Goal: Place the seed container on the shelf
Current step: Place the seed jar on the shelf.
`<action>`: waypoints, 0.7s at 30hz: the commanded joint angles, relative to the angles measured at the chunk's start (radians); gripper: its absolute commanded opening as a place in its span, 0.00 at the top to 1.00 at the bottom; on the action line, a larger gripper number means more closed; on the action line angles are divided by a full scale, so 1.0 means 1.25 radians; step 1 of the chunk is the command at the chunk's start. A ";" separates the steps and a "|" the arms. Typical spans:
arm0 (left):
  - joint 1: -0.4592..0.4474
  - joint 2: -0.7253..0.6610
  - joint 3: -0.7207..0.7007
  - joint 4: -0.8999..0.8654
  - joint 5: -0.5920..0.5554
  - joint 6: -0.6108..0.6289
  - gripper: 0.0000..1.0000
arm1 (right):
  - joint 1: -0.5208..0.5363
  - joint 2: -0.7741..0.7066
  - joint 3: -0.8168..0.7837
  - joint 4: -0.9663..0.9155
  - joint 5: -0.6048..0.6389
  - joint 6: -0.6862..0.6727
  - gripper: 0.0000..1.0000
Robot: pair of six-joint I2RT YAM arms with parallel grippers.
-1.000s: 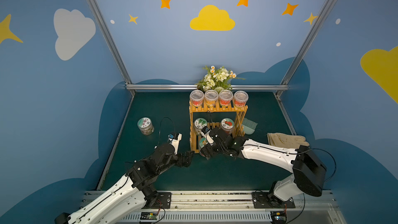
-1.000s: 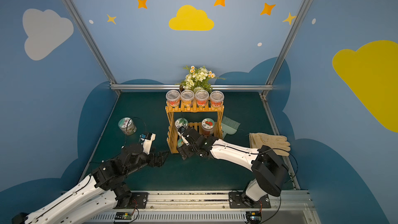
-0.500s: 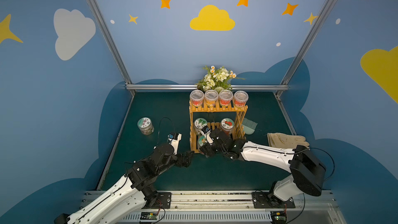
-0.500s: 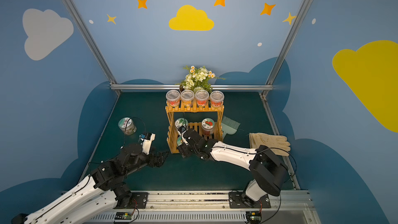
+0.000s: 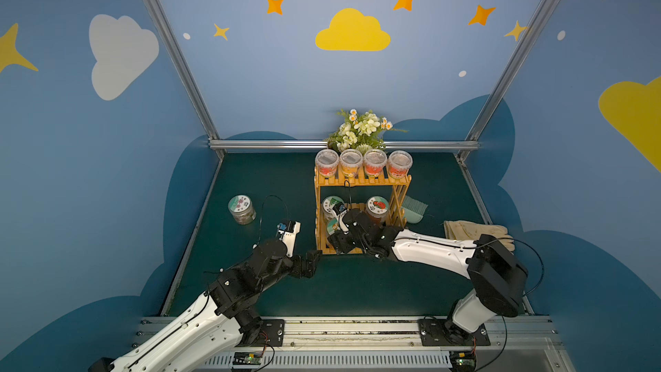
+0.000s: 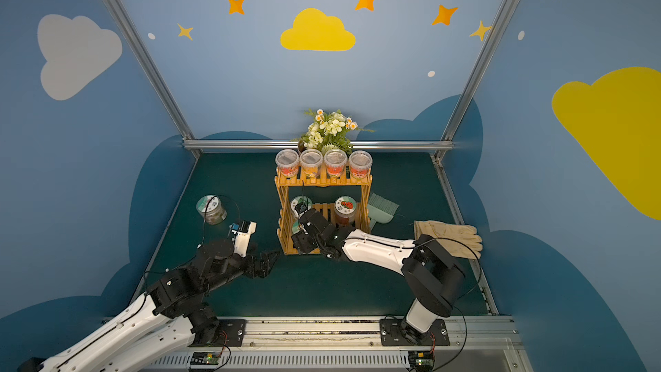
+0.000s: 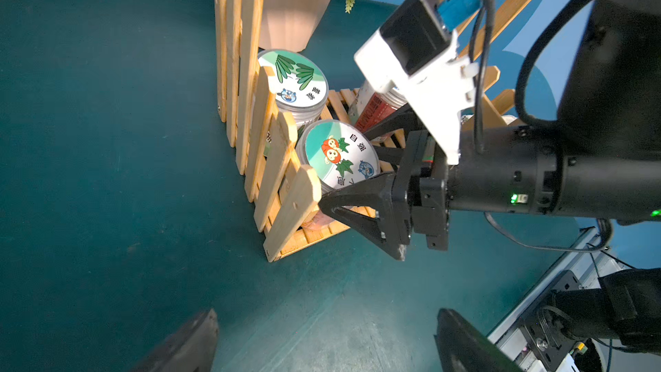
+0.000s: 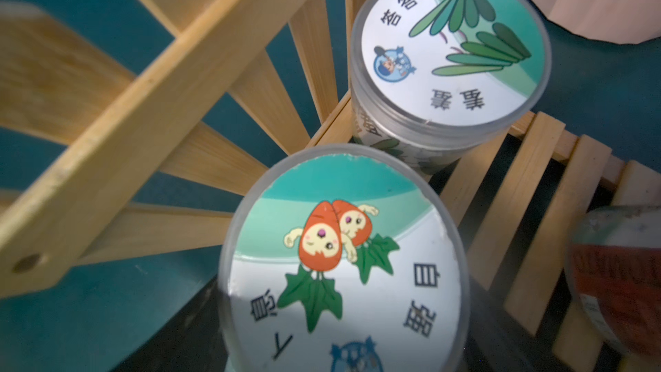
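**Top views.** The right gripper point(image 5: 334, 235) is at the front left corner of the shelf point(image 5: 361, 182), down at the lower tier. Compared with a second back it has crept slightly further in, and the right elbow has swung leftward with it. The seed container point(image 5: 332, 225) shows only as a sliver of teal lid under the wrist, on the lower tier at that same corner. The left gripper point(image 5: 314, 257) hangs just off the shelf's front left foot, unmoved. A loose jar point(image 5: 242, 209) near the worktop's left edge has not stirred either.

**Left wrist view.** The left gripper's own jaws stand wide apart with nothing between them. The right gripper's fingers point(image 7: 336, 203) straddle the seed container point(image 7: 339, 153), one on each side and close against its wall. I cannot tell whether they press it or merely bracket it. The container looks set down on the slats.

**Right wrist view.** The seed container point(image 8: 343, 263), with a carrot picture on its lid, stands upright. It sits just in front of the fern-lid jar point(image 8: 450, 48), and I cannot tell whether the two touch.

**Reading.** The placement looks all but made. What remains is letting go and backing out without dragging the container over the front edge.
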 commanded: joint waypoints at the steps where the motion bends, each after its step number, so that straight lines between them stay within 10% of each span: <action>1: 0.003 -0.004 -0.002 -0.003 -0.007 0.005 0.00 | 0.003 0.015 0.042 -0.012 0.001 0.029 0.15; 21: 0.003 -0.011 -0.007 -0.010 -0.012 0.004 0.00 | 0.024 0.021 0.065 -0.066 0.053 0.057 0.02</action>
